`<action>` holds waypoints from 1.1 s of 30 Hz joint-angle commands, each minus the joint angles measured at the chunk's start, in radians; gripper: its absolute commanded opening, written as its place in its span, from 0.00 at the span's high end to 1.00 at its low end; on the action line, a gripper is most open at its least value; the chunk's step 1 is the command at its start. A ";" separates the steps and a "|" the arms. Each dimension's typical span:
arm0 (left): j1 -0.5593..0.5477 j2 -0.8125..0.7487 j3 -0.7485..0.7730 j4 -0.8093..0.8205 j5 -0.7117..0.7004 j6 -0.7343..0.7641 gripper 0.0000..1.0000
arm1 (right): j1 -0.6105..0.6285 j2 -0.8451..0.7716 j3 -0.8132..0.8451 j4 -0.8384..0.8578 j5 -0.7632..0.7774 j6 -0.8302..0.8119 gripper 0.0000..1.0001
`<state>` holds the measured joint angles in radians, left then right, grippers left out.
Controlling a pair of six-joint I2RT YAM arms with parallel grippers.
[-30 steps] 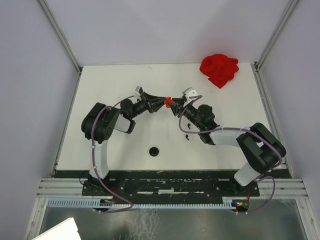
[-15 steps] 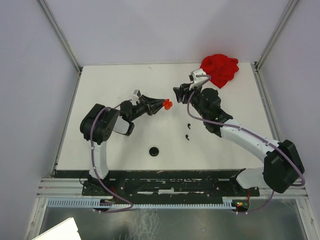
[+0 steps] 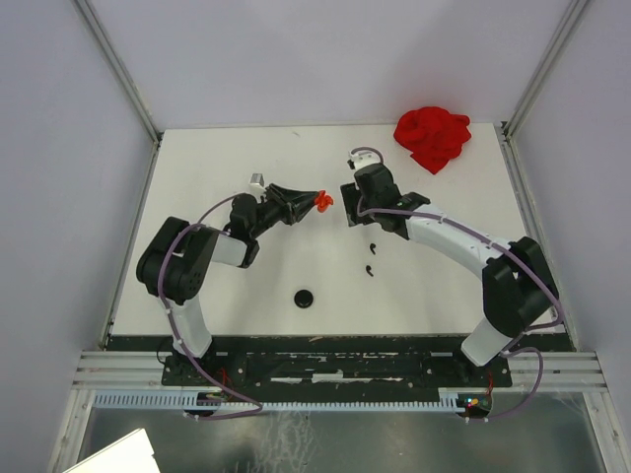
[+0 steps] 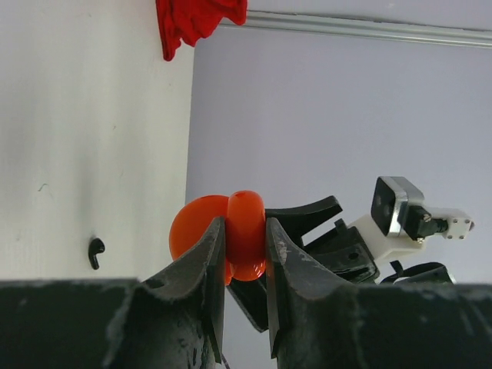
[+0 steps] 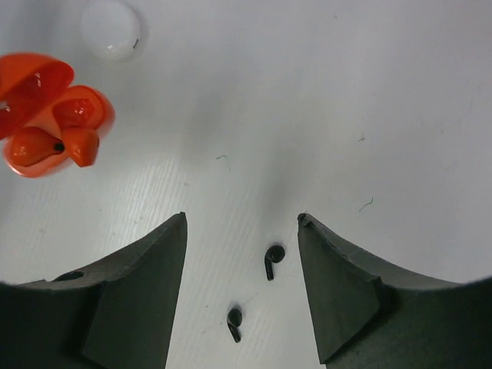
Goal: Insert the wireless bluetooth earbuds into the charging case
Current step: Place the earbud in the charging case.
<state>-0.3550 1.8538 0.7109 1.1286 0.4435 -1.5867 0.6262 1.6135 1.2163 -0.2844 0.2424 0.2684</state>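
Red charging case, one, hangs open above the table, pinched in the left gripper; two red earbuds sit inside. Two black earbuds lie below the right gripper, its jaws spread and empty. One white disc rests nearby.

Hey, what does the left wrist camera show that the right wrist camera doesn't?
Only the left wrist view shows the red cloth and the left gripper, its jaws shut on the red charging case. Only the right wrist view shows the white disc, the red earbuds inside the open case, and a second black earbud. Both show the case and a black earbud.
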 commanded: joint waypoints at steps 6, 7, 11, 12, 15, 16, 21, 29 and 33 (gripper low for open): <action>-0.020 -0.028 0.023 -0.080 -0.041 0.107 0.97 | 0.015 0.056 0.077 -0.049 -0.055 0.044 0.32; -0.022 -0.028 0.026 -0.086 -0.041 0.111 0.97 | 0.016 0.061 0.079 -0.046 -0.063 0.047 0.32; -0.036 -0.016 0.045 -0.097 -0.042 0.116 0.97 | 0.022 0.087 0.096 -0.044 -0.086 0.054 0.32; -0.040 -0.013 0.050 -0.098 -0.040 0.116 0.97 | 0.025 0.094 0.101 -0.044 -0.087 0.054 0.32; -0.048 -0.008 0.059 -0.099 -0.040 0.114 0.97 | 0.026 0.115 0.114 -0.045 -0.092 0.055 0.32; -0.052 -0.008 0.062 -0.099 -0.039 0.114 0.97 | 0.026 0.121 0.117 -0.046 -0.093 0.056 0.32; -0.062 -0.011 0.071 -0.104 -0.035 0.116 0.97 | 0.027 0.140 0.130 -0.045 -0.080 0.054 0.32; -0.066 -0.018 0.071 -0.102 -0.030 0.112 0.97 | 0.025 0.160 0.163 -0.062 -0.013 0.045 0.31; -0.066 -0.020 0.067 -0.092 -0.029 0.104 0.97 | 0.008 0.171 0.185 -0.074 0.010 0.043 0.31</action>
<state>-0.4160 1.8538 0.7471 0.9962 0.4149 -1.5162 0.6456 1.7702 1.3396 -0.3737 0.2020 0.3099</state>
